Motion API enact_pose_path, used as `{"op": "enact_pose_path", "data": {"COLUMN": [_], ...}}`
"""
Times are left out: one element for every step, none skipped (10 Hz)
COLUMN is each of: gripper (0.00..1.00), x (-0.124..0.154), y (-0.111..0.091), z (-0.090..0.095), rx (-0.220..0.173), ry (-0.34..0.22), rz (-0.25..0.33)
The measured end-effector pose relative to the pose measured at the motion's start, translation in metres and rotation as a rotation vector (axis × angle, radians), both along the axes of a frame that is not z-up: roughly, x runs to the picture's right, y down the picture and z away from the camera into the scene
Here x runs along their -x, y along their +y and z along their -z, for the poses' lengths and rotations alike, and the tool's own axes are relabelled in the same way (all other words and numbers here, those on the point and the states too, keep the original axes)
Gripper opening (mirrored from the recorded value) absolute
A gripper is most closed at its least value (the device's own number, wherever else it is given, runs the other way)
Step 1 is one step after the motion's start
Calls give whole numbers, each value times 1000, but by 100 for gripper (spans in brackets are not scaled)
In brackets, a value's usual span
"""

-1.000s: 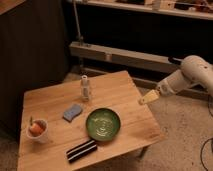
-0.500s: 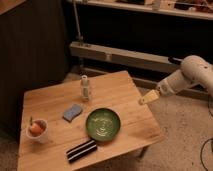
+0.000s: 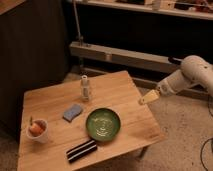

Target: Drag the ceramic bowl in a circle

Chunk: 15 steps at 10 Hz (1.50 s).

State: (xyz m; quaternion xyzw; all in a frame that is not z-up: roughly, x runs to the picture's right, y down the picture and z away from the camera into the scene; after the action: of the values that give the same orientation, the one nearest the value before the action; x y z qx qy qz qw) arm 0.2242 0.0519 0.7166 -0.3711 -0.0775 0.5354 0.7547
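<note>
The ceramic bowl (image 3: 103, 123) is a wide, shallow, glossy dark green dish with pale swirls inside. It rests on the wooden table (image 3: 115, 92), near the front right. My gripper (image 3: 145, 98) hangs at the end of the white arm (image 3: 192, 75), over the table's right edge, to the right of the bowl and a little behind it. It is well apart from the bowl and holds nothing.
A small white cup (image 3: 37, 131) with orange contents stands at the front left. A blue sponge (image 3: 73, 112) lies left of the bowl, a small bottle (image 3: 85, 88) stands behind it, and a black-and-white striped object (image 3: 81, 150) lies at the front edge. Shelving runs along the back.
</note>
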Motion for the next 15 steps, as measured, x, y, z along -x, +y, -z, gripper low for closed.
{"op": "enact_pose_path", "data": {"gripper": [80,80,80,80,80,80,80,80,80,80,80,80,80,80,80], "x": [0,0,0,0,0,-1,0,5,13,32,44,55,75,93,106], "y": [0,0,0,0,0,-1,-1,-3,-5,-5,-3,0,4,11,17], "z": [0,0,0,0,0,0,1,7,16,31,45,62,78,86,89], "rx": [0,0,0,0,0,1,5,39,77,134,163,178,166,153,156], "ry": [0,0,0,0,0,2,3,-13,-23,-22,-24,-21,-5,9,13], "rz": [0,0,0,0,0,-4,-14,-77,-124,-180,-224,-252,-241,-219,-208]}}
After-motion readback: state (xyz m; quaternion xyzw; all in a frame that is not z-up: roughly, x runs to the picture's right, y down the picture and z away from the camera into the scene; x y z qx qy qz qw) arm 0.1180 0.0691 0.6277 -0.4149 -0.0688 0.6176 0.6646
